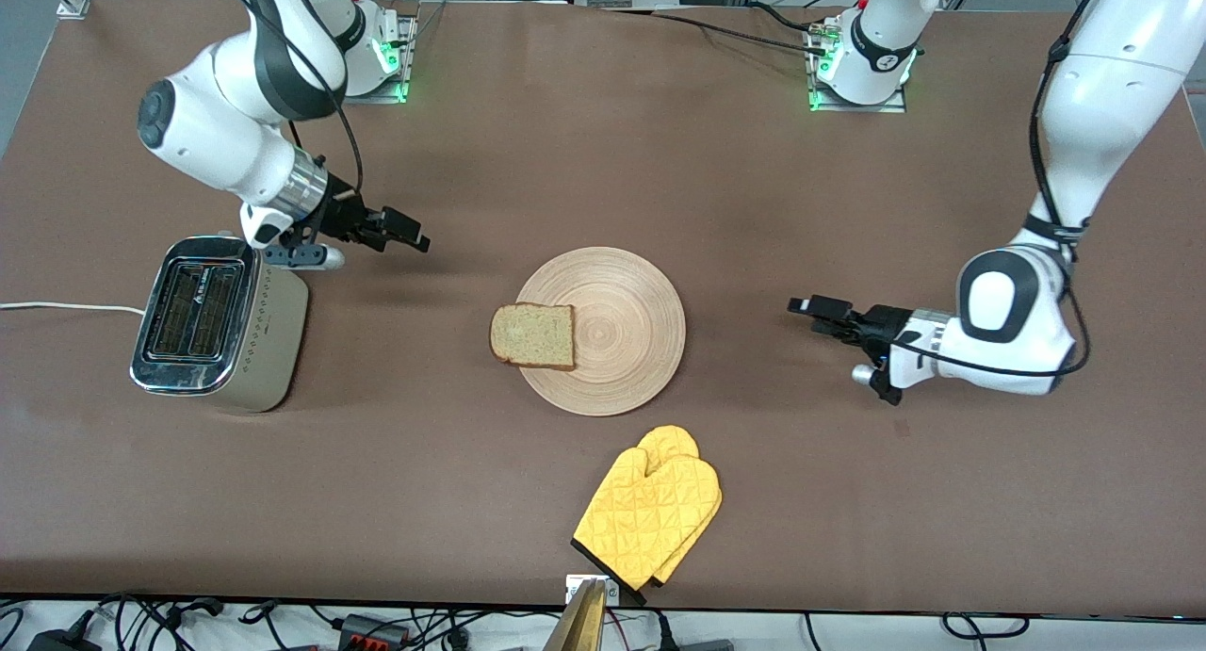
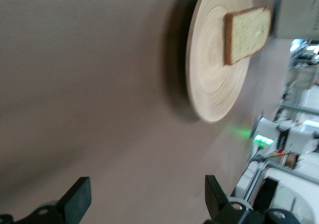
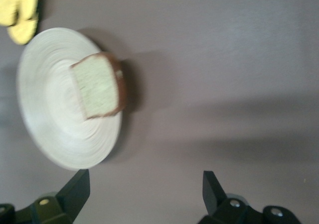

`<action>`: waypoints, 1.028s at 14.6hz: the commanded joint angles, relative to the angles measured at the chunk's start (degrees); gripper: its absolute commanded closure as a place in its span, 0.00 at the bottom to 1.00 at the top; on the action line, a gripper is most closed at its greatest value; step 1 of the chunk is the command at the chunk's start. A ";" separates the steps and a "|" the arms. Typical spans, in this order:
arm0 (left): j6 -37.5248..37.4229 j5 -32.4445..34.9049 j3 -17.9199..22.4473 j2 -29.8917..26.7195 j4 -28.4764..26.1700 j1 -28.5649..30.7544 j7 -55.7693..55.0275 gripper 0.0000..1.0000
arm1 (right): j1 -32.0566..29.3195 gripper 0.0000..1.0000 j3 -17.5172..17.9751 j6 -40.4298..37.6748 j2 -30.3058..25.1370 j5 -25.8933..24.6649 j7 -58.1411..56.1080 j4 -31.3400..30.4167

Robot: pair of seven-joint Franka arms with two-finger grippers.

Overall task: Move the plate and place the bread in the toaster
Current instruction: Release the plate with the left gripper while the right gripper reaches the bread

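Plate (image 1: 617, 349) sits mid-table, flat on the brown table (image 1: 603, 161). Bread (image 1: 533, 335) lies on the plate's edge toward the right arm's end, one side overhanging the rim. In the left wrist view the plate (image 2: 212, 79) and bread (image 2: 247, 34) show ahead of the fingers; same in the right wrist view, plate (image 3: 50, 119), bread (image 3: 97, 86).

Toaster (image 1: 212, 323) stands upright toward the right arm's end of the table, well apart from the plate, both slots empty, white cord (image 1: 66, 307) running off toward the table edge.

Right gripper (image 1: 407, 234) hangs over bare table between toaster and plate, just beside the toaster's top corner, fingers (image 3: 75, 191) spread wide, holding nothing.

Left gripper (image 1: 812, 310) hangs low over the table toward the left arm's end, pointed at the plate, near it but not touching, fingers (image 2: 77, 199) spread wide, nothing held.

Yellow oven mitt (image 1: 650, 514) lies flat, nearer the front camera than the plate, close to the table edge; a corner of it (image 3: 20, 10) shows in the right wrist view.
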 commanded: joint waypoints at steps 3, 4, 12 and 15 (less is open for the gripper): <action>-15.86 15.06 -0.50 -5.00 9.52 -0.82 -11.69 0.00 | 4.83 0.00 -0.32 8.75 11.39 4.18 -0.39 5.37; -18.06 17.87 -0.68 -6.06 11.36 -1.25 -13.54 0.00 | 4.91 0.00 -0.24 8.40 12.71 7.42 -0.65 6.86; -26.25 31.43 -0.86 -15.55 18.04 -3.72 -20.94 0.00 | 8.60 0.00 0.20 9.54 22.38 10.71 -2.23 18.38; -25.91 34.25 -0.77 -19.33 21.21 -3.90 -21.55 0.00 | 9.13 0.00 1.51 14.72 24.50 10.88 -2.41 19.18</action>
